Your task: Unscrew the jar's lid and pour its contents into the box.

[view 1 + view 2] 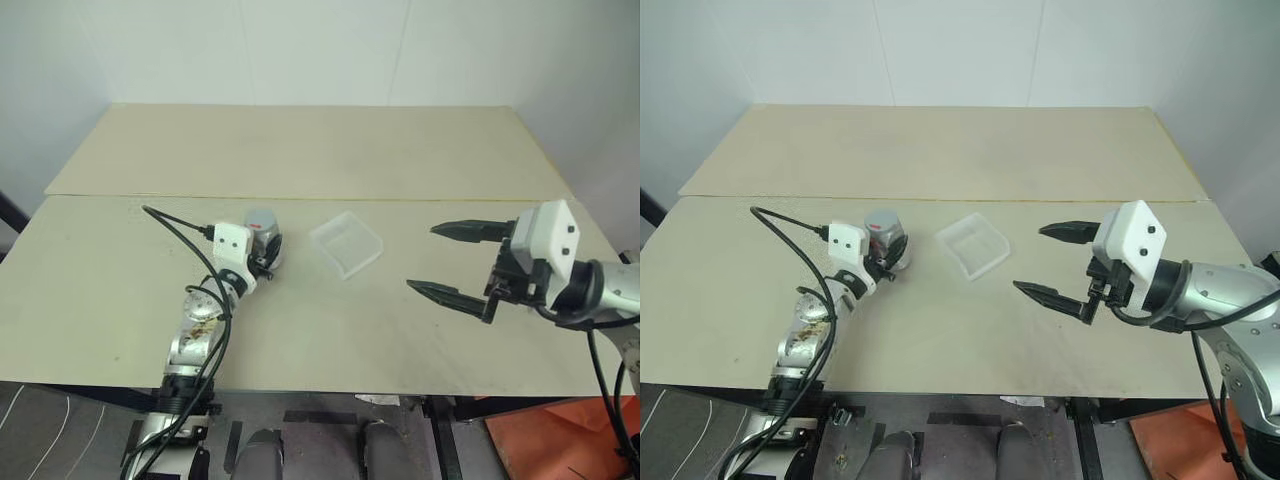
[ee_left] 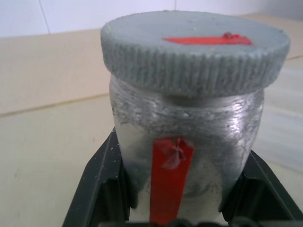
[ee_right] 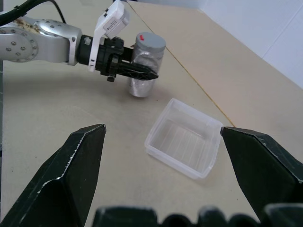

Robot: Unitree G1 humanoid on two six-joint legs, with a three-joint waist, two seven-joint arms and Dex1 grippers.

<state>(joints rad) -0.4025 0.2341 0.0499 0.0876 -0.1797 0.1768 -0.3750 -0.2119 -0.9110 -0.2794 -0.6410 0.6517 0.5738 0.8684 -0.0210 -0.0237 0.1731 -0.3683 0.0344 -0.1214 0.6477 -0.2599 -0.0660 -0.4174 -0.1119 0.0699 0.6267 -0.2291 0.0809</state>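
The jar [image 1: 262, 230], silvery with a red strip down its side, stands upright on the table left of centre. Its grey lid [image 2: 194, 52], ribbed at the rim with a red mark on top, sits on the jar. My left gripper [image 1: 270, 251] is shut on the jar's body below the lid, one black finger [image 2: 102, 179] pressed against each side. The clear plastic box [image 1: 346, 243] lies empty just right of the jar. My right gripper [image 1: 420, 257] hovers open above the table to the right of the box, pointing toward it with nothing between its fingers.
The beige table [image 1: 300, 330] has a second board [image 1: 300, 150] butted behind it, with a seam running just beyond the jar and box. A black cable [image 1: 180, 232] loops off my left wrist. White walls close the back.
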